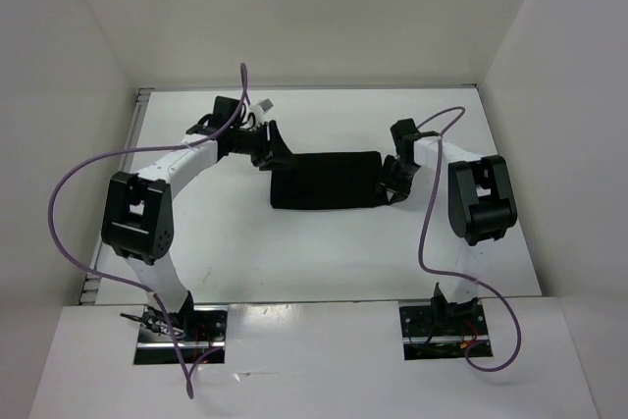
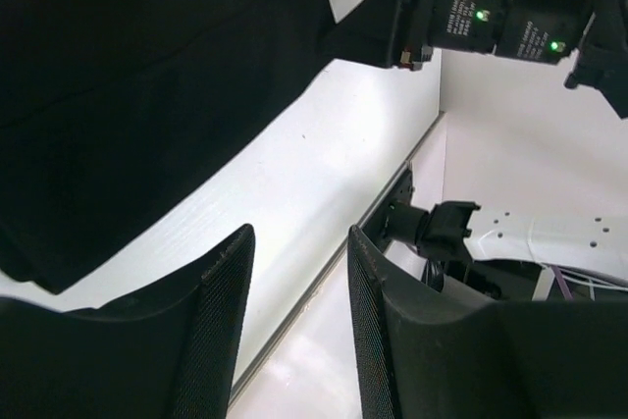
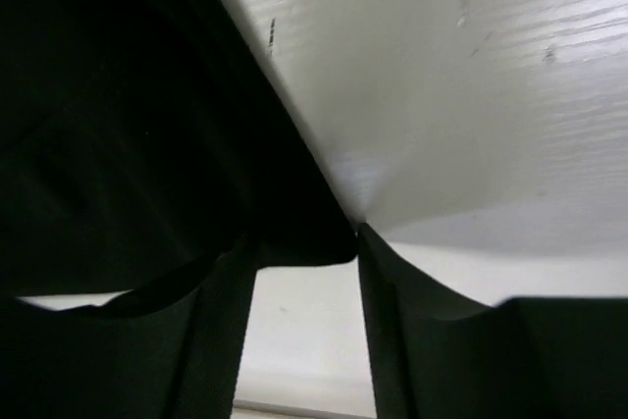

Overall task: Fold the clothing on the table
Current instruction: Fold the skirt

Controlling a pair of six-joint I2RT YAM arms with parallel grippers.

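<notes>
Mid-frame on white worktop (image 1: pixel 245 242): black clothing (image 1: pixel 326 181), flat rectangle, long side left-right. Left jaws at its upper-left corner, parted fairly wide, gripping nothing; wrist view shows white worktop through gap, clothing filling upper left. Right jaws at clothing's right edge, also parted; cloth corner pokes between fingertips (image 3: pixel 388 282), not pinched. Purple cables (image 1: pixel 422 242) loop at frame's left and right.

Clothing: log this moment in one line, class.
clothing flat on table | left jaws open, left end | right jaws open, right end
</notes>
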